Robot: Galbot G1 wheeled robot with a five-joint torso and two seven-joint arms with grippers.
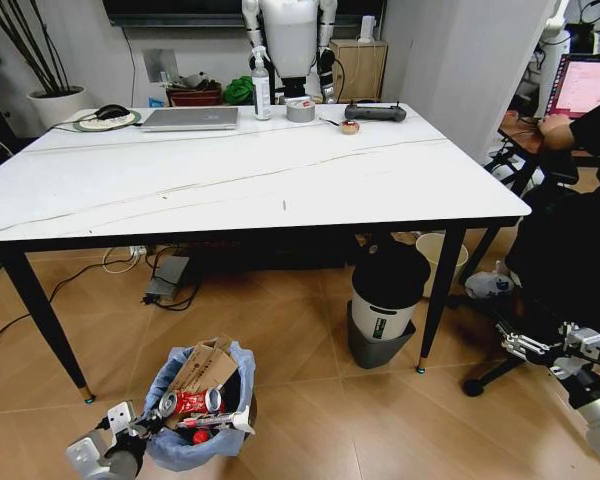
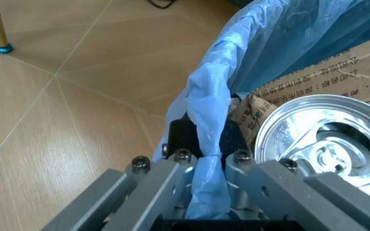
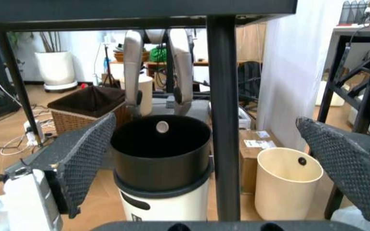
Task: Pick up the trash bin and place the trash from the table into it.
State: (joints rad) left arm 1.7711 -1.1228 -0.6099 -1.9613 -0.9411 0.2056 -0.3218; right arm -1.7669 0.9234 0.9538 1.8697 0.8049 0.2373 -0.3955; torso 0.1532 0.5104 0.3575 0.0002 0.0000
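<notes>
The trash bin (image 1: pixel 202 440), lined with a crinkly light-blue bag (image 2: pixel 211 115), hangs from my left gripper above the floor in front of the table (image 1: pixel 240 175). Trash lies inside it: torn brown cardboard (image 1: pixel 205 367), a red can (image 1: pixel 188 402) with a silver top (image 2: pixel 326 144), and red-white packs. My left gripper (image 1: pixel 143 427) is low at the bin's near-left rim, shut on the bag-covered rim (image 2: pixel 207 168). My right gripper (image 1: pixel 510 343) hangs open near the table's right front leg (image 3: pixel 223 120), its mesh pads (image 3: pixel 82 159) wide apart with nothing held.
A white cylinder with a black top (image 1: pixel 385 300) and a cream bucket (image 3: pixel 288 183) stand under the table's right side. On the far tabletop sit a laptop (image 1: pixel 190 118), a tape roll (image 1: pixel 300 109), a bottle (image 1: pixel 262 90) and a controller (image 1: pixel 375 113). Cables lie under the table.
</notes>
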